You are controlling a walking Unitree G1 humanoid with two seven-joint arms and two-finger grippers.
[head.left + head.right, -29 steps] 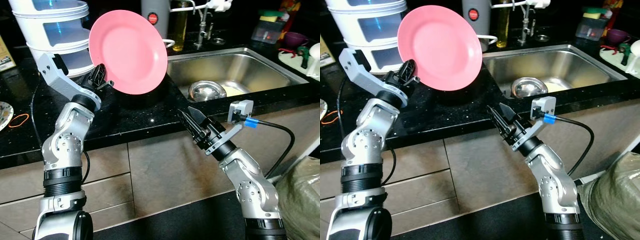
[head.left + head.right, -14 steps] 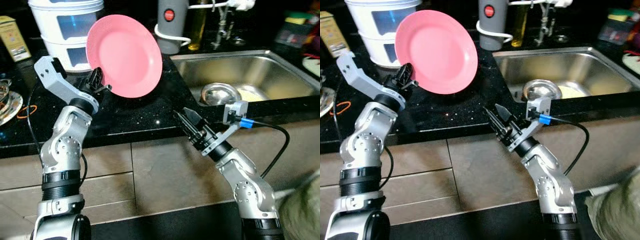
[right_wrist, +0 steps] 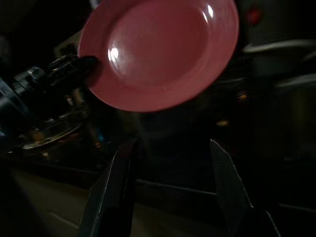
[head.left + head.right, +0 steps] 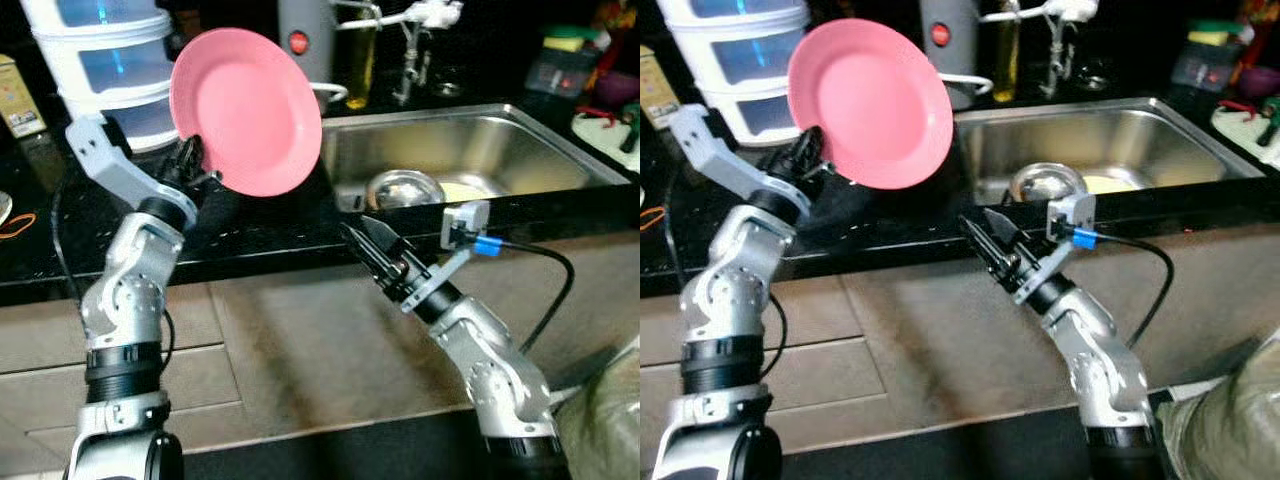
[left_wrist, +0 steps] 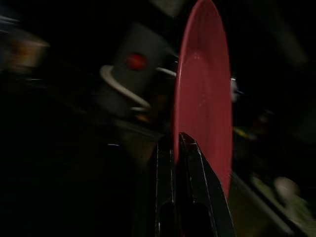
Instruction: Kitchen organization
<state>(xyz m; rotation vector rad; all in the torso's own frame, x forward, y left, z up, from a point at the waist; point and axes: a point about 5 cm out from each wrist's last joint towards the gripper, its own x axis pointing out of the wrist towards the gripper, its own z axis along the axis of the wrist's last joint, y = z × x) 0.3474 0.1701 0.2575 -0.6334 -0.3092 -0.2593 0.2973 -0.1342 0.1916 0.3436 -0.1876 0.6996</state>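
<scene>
Left hand (image 4: 192, 160) pinches the lower rim of the pink plate (image 4: 247, 110), holding it upright and tilted above the black desk (image 4: 270, 225), in the left eye view. Taking the steel sink (image 4: 470, 150) as landmark, the plate hangs just off its left edge, above the desk. A metal bowl (image 4: 403, 187) lies inside the sink, near its front left corner. Stacked white containers (image 4: 95, 65) stand on the desk well left of the sink, behind the plate. A grey kettle (image 4: 305, 40) and a bottle of oil (image 4: 362, 55) stand behind the sink's back left corner. The right hand (image 4: 372, 250) hovers in front of the sink's front edge, above desk level, its fingers spread.

From the right eye view the same layout shows: the right hand (image 4: 987, 243) points up towards the plate from before the sink (image 4: 1110, 140).

The left wrist view is dark; two black fingers (image 5: 195, 168) are pressed on either side of the plate's rim (image 5: 205, 94), seen edge-on, with the kettle (image 5: 131, 74) beyond.

The right wrist view looks between its spread fingers (image 3: 224, 185) at the plate's face (image 3: 160, 49), gripped at its edge by the left hand (image 3: 79, 66).
</scene>
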